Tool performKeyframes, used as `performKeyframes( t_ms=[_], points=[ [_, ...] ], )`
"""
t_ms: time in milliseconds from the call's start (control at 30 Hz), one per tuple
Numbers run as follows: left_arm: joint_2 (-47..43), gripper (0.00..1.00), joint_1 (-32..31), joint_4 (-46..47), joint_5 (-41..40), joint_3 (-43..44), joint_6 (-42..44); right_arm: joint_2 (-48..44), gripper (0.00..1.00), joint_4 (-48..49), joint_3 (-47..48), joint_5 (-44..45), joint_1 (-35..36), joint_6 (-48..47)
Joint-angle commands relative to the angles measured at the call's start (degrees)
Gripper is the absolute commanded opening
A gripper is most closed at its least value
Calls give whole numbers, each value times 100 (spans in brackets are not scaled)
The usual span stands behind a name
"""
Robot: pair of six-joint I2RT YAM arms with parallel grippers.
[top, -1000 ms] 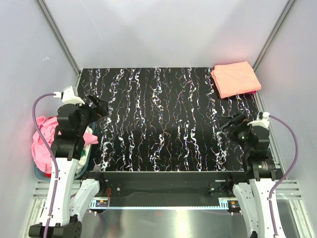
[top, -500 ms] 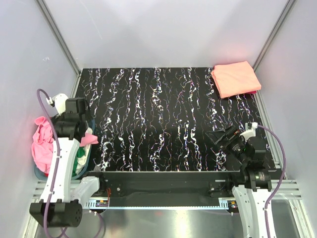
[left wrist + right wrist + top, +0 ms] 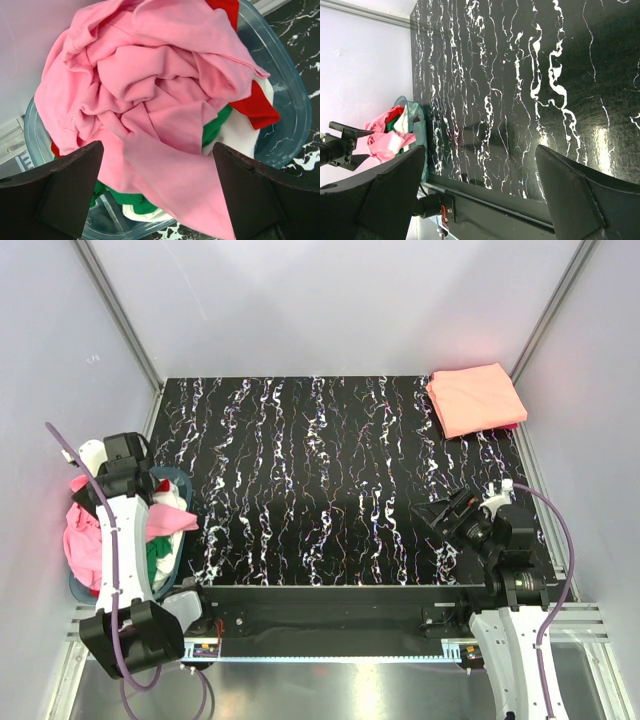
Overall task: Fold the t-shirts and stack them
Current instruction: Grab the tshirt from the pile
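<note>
A crumpled bubblegum pink t-shirt (image 3: pixel 150 95) lies on top of red (image 3: pixel 255 107), green (image 3: pixel 125 202) and white (image 3: pixel 240 135) t-shirts in the round blue-grey basket (image 3: pixel 287 100). The pile also shows in the top view (image 3: pixel 85 540). A folded salmon-orange t-shirt (image 3: pixel 475 398) lies at the table's far right corner. My left gripper (image 3: pixel 157 195) is open above the pink shirt, holding nothing; the top view shows it over the basket (image 3: pixel 95 495). My right gripper (image 3: pixel 435 515) is open and empty above the table's right front; its wrist view (image 3: pixel 480 195) shows bare tabletop.
The black marbled table (image 3: pixel 330 480) fills the middle. The basket (image 3: pixel 175 550) stands off the table's left edge, beside the left wall. Grey walls close in the left, right and back. A dark pink cloth edge (image 3: pixel 505 426) peeks from under the salmon-orange shirt.
My left arm has swung left off the table and now hangs over the basket. My right gripper has moved left and down toward the table's front.
</note>
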Motion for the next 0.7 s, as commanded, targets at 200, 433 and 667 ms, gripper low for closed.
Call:
performKeyframes(
  t_ms=[200, 433, 667],
  points=[
    [374, 96, 598, 390, 921, -74, 1, 251, 99, 107, 135, -26, 19, -310],
    [313, 0, 661, 470, 1184, -75, -52, 471, 96, 107, 240, 97, 19, -451],
    [-172, 0, -917, -171, 685, 1408, -675, 576, 93, -235, 758, 650, 19, -451]
  ],
)
